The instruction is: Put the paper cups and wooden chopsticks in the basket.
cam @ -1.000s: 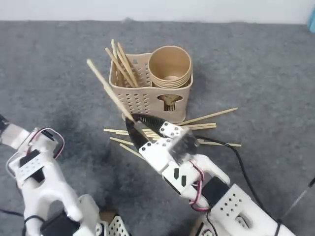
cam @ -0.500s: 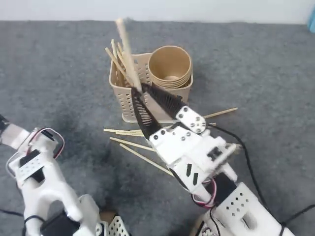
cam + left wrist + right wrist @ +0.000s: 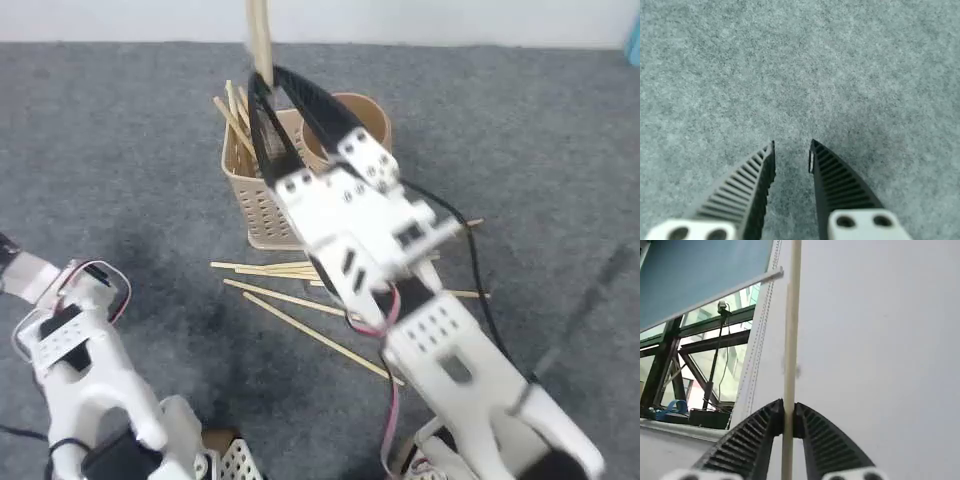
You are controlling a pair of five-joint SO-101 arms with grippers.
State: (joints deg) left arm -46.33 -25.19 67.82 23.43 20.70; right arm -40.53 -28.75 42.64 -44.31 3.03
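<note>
A beige slotted basket stands at the middle back of the grey carpet, with several chopsticks and stacked paper cups in it. My right gripper is raised over the basket, shut on two wooden chopsticks that point up and away; those chopsticks run up between the gripper's black fingers against a white wall. More chopsticks lie loose on the carpet in front of the basket. My left gripper hangs open over bare carpet; its arm sits at the near left.
A black cable trails from the right arm over the carpet. A white wall borders the far edge. Open carpet lies left and right of the basket.
The right arm has lifted the two chopsticks higher, up over the basket, swinging them from slanted to nearly upright. The left arm stayed still.
</note>
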